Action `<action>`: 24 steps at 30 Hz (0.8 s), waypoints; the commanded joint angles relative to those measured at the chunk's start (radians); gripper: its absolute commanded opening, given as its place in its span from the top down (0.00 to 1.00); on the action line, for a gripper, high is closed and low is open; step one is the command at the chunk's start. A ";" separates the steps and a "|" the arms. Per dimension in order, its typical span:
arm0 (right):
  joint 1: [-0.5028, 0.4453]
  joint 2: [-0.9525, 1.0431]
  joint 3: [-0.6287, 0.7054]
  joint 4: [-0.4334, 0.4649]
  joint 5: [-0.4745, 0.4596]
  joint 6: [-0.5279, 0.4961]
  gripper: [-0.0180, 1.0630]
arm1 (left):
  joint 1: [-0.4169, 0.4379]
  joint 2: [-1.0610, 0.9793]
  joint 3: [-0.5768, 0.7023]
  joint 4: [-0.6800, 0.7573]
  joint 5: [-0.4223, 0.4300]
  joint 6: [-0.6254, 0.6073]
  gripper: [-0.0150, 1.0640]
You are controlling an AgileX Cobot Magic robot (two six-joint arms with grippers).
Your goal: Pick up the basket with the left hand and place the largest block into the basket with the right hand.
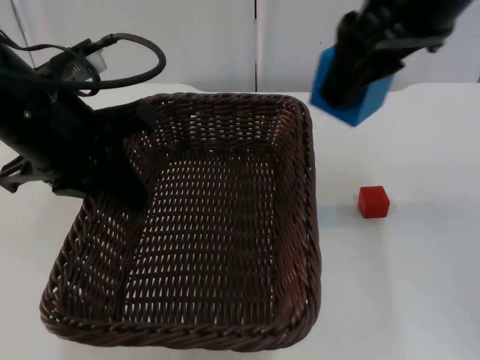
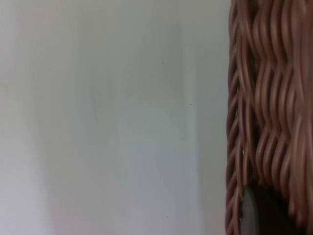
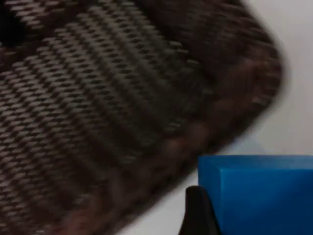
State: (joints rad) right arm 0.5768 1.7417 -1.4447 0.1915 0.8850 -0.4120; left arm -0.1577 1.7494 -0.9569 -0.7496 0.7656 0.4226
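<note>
Blue block pinched by right gripper above the wicker basket's far right corner.
The basket's left rim is clamped by the left gripper, its fingertips hidden; a red cube lies beside the basket.

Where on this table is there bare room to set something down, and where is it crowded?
Bare white table lies right of the brown wicker basket, around the small red block. The basket floor is free too. Crowded: the basket's left rim, gripped by the left gripper, and its far right corner, where the right gripper holds the big blue block.
</note>
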 commanded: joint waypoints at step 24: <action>0.200 0.012 -0.009 -0.007 -0.144 -0.157 0.98 | 0.000 -0.005 -0.008 -0.032 0.008 0.000 0.99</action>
State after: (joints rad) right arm 0.7739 1.7425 -1.4447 0.1833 0.7795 -0.5538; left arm -0.1577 1.7494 -0.9569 -0.7496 0.7656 0.4226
